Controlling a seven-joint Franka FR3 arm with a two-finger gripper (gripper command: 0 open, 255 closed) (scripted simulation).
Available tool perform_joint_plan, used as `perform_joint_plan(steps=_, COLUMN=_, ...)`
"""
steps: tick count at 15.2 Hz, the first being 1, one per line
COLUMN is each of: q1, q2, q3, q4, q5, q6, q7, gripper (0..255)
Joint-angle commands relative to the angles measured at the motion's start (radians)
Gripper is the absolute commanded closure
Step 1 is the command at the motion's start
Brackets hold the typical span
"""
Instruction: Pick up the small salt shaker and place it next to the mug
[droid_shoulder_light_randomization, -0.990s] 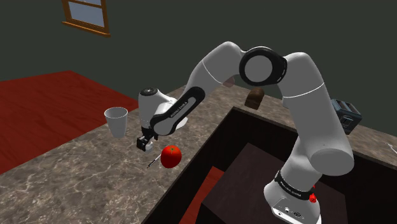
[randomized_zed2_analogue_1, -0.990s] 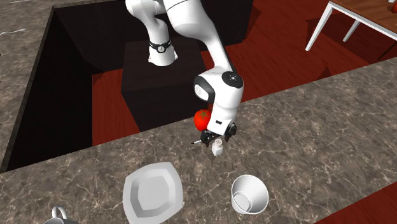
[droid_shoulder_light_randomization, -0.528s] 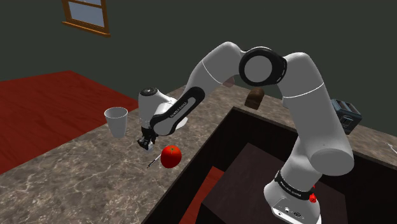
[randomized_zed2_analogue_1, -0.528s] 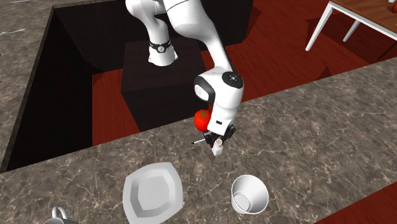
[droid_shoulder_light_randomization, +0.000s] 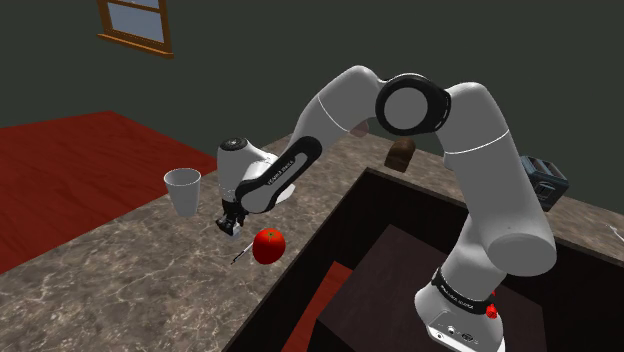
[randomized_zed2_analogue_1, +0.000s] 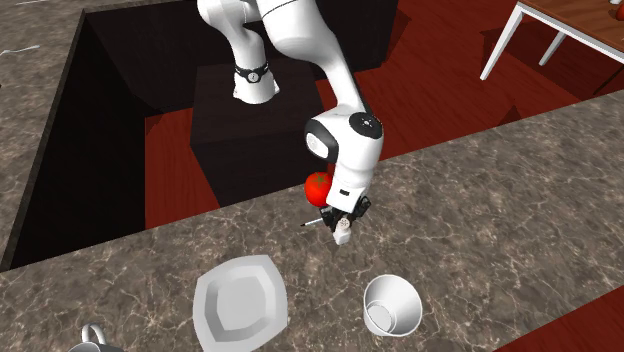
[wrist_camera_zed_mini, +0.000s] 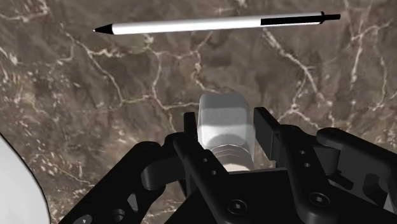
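Gripper (wrist_camera_zed_mini: 224, 130) narrow, fingers (wrist_camera_zed_mini: 189, 127) clasping the small white salt shaker (wrist_camera_zed_mini: 221, 111). Shaker is low over the counter (randomized_zed2_analogue_1: 480, 200), near the edge by the stand, just beside the tomato (randomized_zed2_analogue_1: 318, 185) and a pen (wrist_camera_zed_mini: 216, 24). I cannot tell whether it is lifted. I judge the grasp done. Left: 1 carry past the plate (randomized_zed2_analogue_1: 240, 298) to what I take for the mug (randomized_zed2_analogue_1: 88, 338), at the second exterior view's lower left, then release.

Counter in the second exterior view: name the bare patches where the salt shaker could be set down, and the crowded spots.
Bare: marble between plate and cup; the stretch at that view's right. Crowded: around the pincer holding the salt shaker, beside tomato and pen.
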Motion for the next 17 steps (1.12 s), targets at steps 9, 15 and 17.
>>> perform_joint_plan(steps=9, q1=-0.017, q2=-0.095, q3=0.023, q4=-0.026, q5=0.025, q6=-0.07, q7=-0.025, gripper=255)
perform_joint_plan(steps=15, q1=-0.026, q2=-0.154, q3=0.038, q4=-0.033, q5=0.043, q6=-0.121, q7=-0.043, gripper=255)
perform_joint_plan(steps=17, q1=-0.029, q2=-0.173, q3=0.042, q4=-0.033, q5=0.05, q6=-0.139, q7=-0.049, gripper=255)
